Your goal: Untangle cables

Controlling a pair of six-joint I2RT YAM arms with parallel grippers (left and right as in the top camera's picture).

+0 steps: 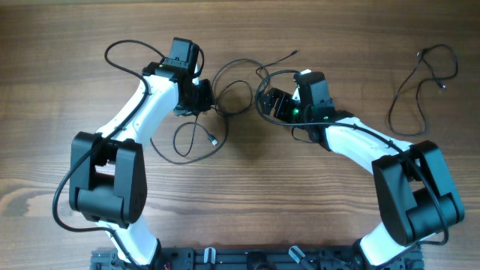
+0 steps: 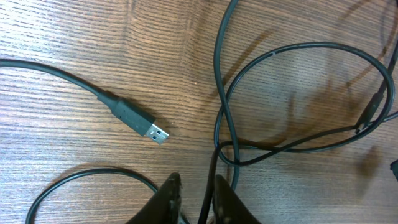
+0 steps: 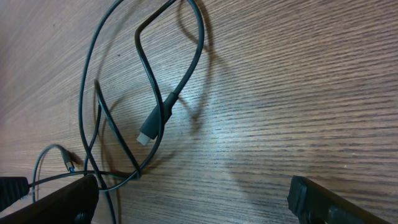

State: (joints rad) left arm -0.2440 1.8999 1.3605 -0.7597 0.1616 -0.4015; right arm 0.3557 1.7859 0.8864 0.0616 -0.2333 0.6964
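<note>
Between the arms, toward 12 o'clock, cables (image 2: 217,68) lie looped. Left gripper (image 2: 196,182): jaws nearly closed around one strand, pinch unconfirmed. Right gripper (image 3: 193,186): jaws wide open, loops at 10 o'clock.

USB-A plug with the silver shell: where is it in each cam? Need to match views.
Overhead: the USB-A plug lies left of centre, below the left gripper.
Left wrist: left of centre, silver tip pointing lower right.
Right wrist: not seen; the slimmer plug there looks like a different end.
Shared landmark: the looping cables on the wood-grain table.
</note>
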